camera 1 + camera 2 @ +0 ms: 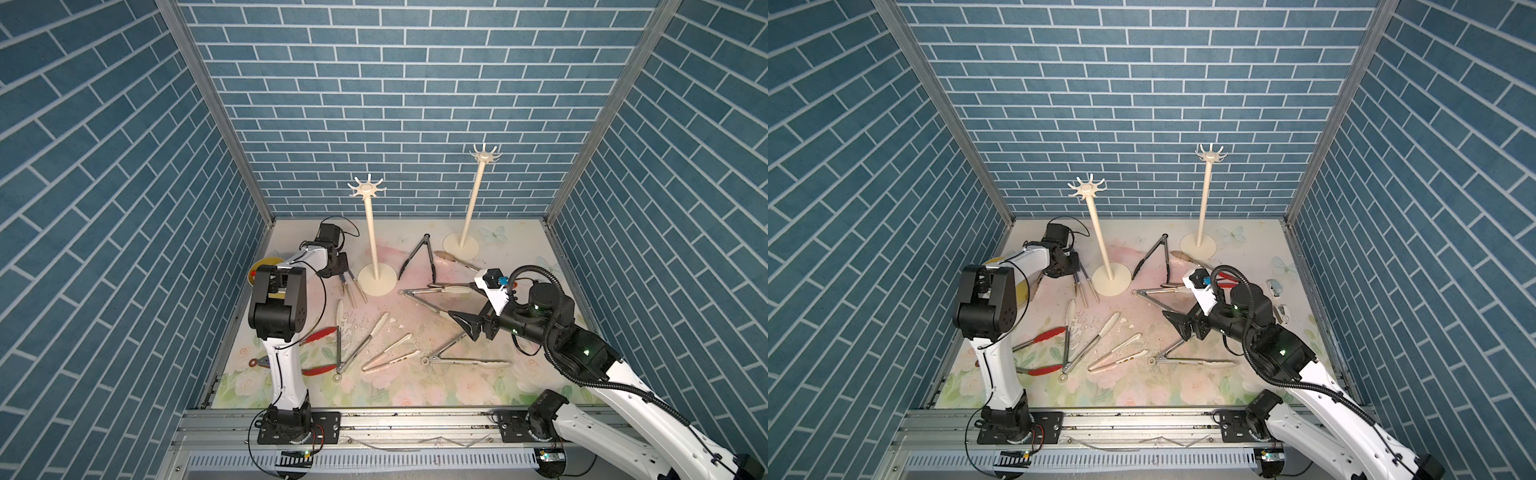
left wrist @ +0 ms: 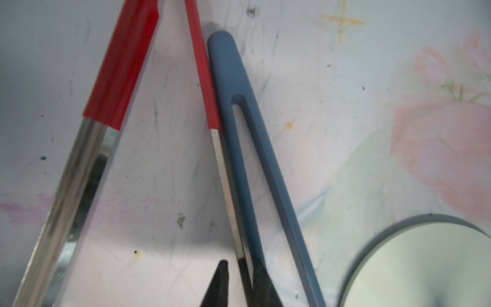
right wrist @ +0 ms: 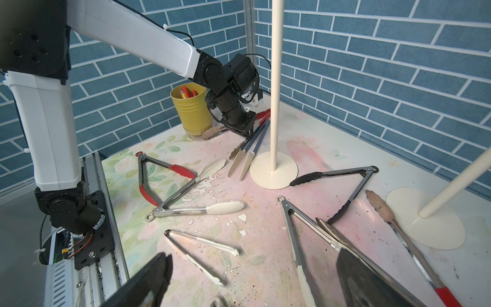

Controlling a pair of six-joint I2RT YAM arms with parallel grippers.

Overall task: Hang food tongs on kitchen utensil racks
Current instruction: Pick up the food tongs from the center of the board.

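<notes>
Left hand (image 1: 344, 277), nearly closed over blue tongs (image 2: 225, 69), grip I cannot confirm; right hand (image 1: 462, 326) open, empty. Both racks (image 1: 371, 232) bare: nothing hung.

Blue tongs (image 2: 228, 79): matt, smooth skin that looks like plastic or silicone.
Red-sleeved tongs (image 2: 117, 74): polished steel arms, mirror-bright; red sleeves smooth with a satin finish.
Cream-tipped tongs (image 3: 225, 207): bare steel arms; tips smooth, matt cream.
Rack (image 3: 287, 172): smooth cream coating, faint sheen on the base.
Yellow cup (image 3: 191, 111): ribbed plastic, slight gloss.
Bench (image 3: 345, 148): matt floral print, scuffed, flaking in white chips.
</notes>
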